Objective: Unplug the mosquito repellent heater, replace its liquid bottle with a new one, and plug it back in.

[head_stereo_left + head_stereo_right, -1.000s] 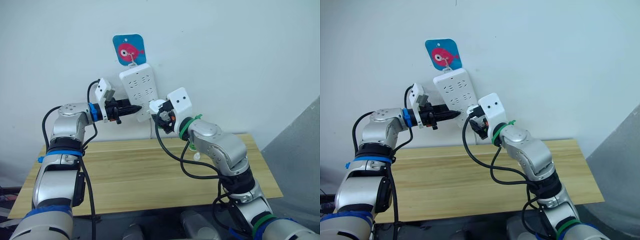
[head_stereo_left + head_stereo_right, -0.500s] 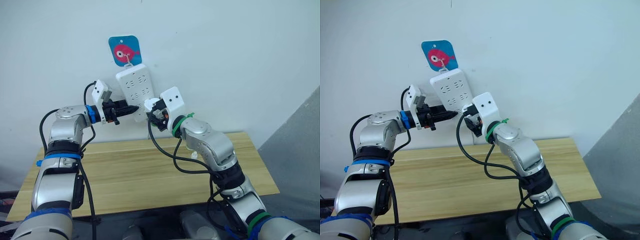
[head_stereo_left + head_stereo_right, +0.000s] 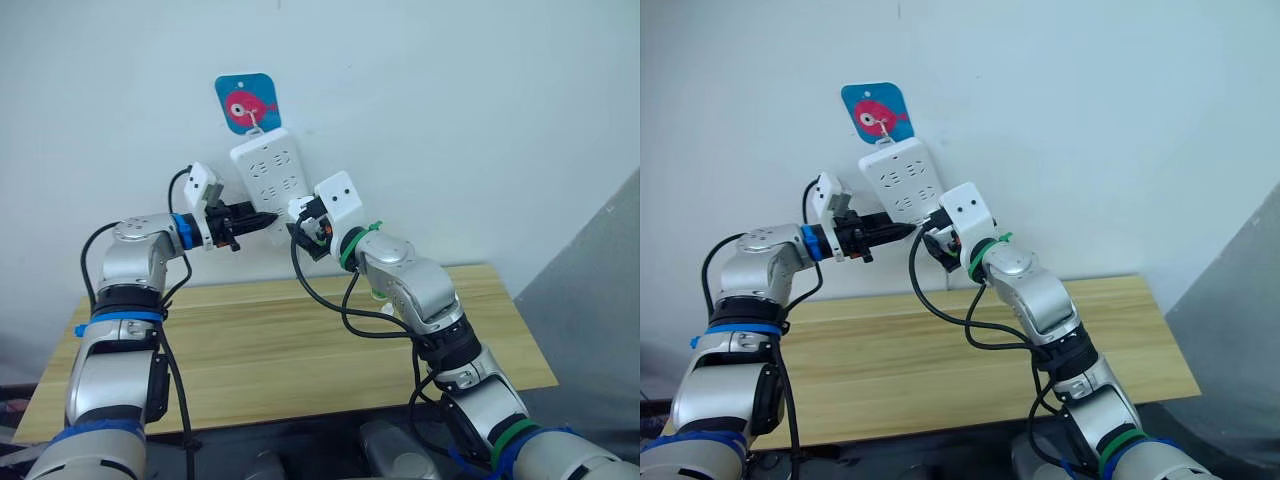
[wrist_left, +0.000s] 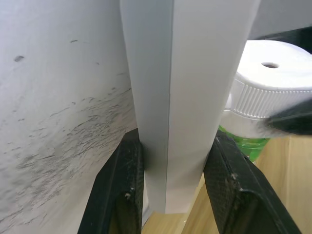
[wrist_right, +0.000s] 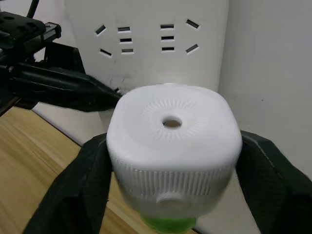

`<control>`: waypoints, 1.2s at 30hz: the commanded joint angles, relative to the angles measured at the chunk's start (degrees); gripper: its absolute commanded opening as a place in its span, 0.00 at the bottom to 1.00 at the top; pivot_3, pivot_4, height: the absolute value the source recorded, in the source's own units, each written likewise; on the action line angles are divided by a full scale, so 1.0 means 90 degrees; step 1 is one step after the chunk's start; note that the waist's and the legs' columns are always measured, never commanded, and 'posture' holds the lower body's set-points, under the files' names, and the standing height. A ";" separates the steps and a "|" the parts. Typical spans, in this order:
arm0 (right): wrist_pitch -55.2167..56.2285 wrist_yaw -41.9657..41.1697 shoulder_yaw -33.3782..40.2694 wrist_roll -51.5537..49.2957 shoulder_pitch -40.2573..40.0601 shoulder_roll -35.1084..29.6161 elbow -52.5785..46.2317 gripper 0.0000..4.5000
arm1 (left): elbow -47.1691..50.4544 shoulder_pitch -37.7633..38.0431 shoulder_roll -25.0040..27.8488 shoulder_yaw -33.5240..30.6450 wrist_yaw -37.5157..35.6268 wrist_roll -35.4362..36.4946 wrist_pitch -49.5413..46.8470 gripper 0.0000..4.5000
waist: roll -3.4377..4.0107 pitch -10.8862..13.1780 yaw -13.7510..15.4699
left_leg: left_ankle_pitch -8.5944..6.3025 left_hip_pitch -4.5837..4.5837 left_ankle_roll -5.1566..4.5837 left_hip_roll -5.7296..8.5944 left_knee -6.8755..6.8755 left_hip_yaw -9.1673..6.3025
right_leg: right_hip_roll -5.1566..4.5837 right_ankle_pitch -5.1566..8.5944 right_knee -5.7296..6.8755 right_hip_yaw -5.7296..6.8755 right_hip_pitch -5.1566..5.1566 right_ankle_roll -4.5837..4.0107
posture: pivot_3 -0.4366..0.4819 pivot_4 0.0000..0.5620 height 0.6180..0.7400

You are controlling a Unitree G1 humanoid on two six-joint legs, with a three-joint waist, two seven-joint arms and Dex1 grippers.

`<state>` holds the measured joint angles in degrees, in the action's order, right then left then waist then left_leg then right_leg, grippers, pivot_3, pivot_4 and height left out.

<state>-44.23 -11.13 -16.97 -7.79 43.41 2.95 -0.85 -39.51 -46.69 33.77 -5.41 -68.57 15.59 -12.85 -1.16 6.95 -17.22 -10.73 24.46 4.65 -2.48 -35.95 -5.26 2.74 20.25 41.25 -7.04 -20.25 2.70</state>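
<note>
Right end effector [image 5: 170, 161] pinches the heater [image 5: 173, 134] at frame center, just in front of the strip [image 3: 272, 180] hanging on the wall upper left of center. Left end effector [image 4: 170, 190] clamps the strip's lower edge between both fingers. Green bottle [image 4: 243, 146] sits under the heater. Desk [image 3: 300, 350] below.

Heater gripped in front of the power strip

I see my right gripper [image 5: 173, 161] clamped on the mosquito repellent heater [image 5: 173, 136], one black finger [image 5: 73, 185] on each side of its white ribbed body, vent hole facing me and a bit of green liquid bottle [image 5: 168, 224] showing beneath. Just behind it stands the white power strip [image 5: 146, 44] against the wall [image 5: 268, 63], with the left gripper [image 5: 53, 83] reaching its edge above the wooden table [image 5: 29, 156].
</note>
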 commanded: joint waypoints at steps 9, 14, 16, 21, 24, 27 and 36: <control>-0.0958 -0.0498 -0.0176 -0.0106 -0.1047 -0.0966 -0.2272 1.00 | -0.0578 -0.0293 0.0101 -0.0026 0.0329 -0.0214 0.0766 0.30 | 0.0002 0.0001 0.0005 | 0.0001 0.0028 0.0001 0.0032 0.0005 -0.0033 | -0.0056 0.0003 -0.0015 0.0033 0.0001 0.0005 | 0.18 0.13 0.95; -0.1296 -0.0787 -0.0160 -0.0203 -0.1359 -0.1481 -0.2939 1.00 | -0.1005 -0.0467 0.0134 -0.0132 0.0561 -0.0244 0.1202 0.50 | 0.0004 0.0002 -0.0023 | 0.0020 0.0022 -0.0027 0.0068 0.0004 -0.0043 | -0.0054 0.0005 -0.0012 0.0032 0.0002 0.0008 | 0.17 0.13 0.95; -0.1347 -0.0920 -0.0133 -0.0246 -0.1367 -0.1637 -0.3079 1.00 | -0.1146 -0.0512 0.0175 -0.0104 0.0672 -0.0317 0.1293 0.64 | 0.0004 0.0002 -0.0027 | 0.0020 0.0025 -0.0027 0.0069 0.0010 -0.0041 | -0.0054 0.0005 -0.0013 0.0030 -0.0002 0.0009 | 0.17 0.13 0.95; -0.1225 -0.1287 -0.0113 -0.0408 -0.1370 -0.1953 -0.3256 1.00 | -0.1324 -0.0507 0.0324 -0.0125 0.0798 -0.0390 0.1509 0.95 | 0.0004 0.0002 -0.0019 | 0.0022 0.0026 -0.0029 0.0081 0.0014 -0.0048 | -0.0066 0.0005 -0.0008 0.0039 0.0000 0.0009 | 0.18 0.12 0.95; -0.1018 -0.1611 -0.0094 -0.0564 -0.1456 -0.2127 -0.3373 1.00 | -0.1119 -0.0393 0.0438 -0.0249 0.0696 -0.0235 0.1318 0.99 | 0.0003 0.0002 -0.0046 | 0.0045 0.0024 -0.0062 0.0082 0.0014 -0.0050 | -0.0064 -0.0002 -0.0005 0.0038 0.0000 0.0015 | 0.19 0.12 0.95; -0.0746 -0.1907 -0.0091 -0.0694 -0.1545 -0.2322 -0.3454 1.00 | -0.0752 -0.0093 0.0596 -0.0333 0.0717 -0.0175 0.1235 0.99 | 0.0004 0.0002 -0.0080 | 0.0048 0.0017 -0.0067 0.0079 0.0019 -0.0044 | -0.0061 -0.0003 -0.0003 0.0034 -0.0001 0.0015 | 0.20 0.12 0.95; -0.0200 -0.2239 -0.0221 -0.0843 -0.1632 -0.2369 -0.3329 1.00 | 0.1852 0.2155 0.1202 -0.0769 0.0815 0.0119 0.0895 0.99 | 0.0003 0.0002 -0.0003 | 0.0048 0.0021 -0.0066 0.0074 0.0098 -0.0050 | -0.0094 -0.0004 -0.0013 0.0043 -0.0030 0.0010 | 0.25 0.12 0.95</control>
<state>-47.87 -31.00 -19.14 -14.77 28.17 -18.99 -29.82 -28.18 -28.64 43.25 -10.66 -61.69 15.34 -4.28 -1.13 6.97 -17.25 -10.30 24.66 4.06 -1.82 -35.05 -5.78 1.83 20.13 41.12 -6.60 -20.52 2.59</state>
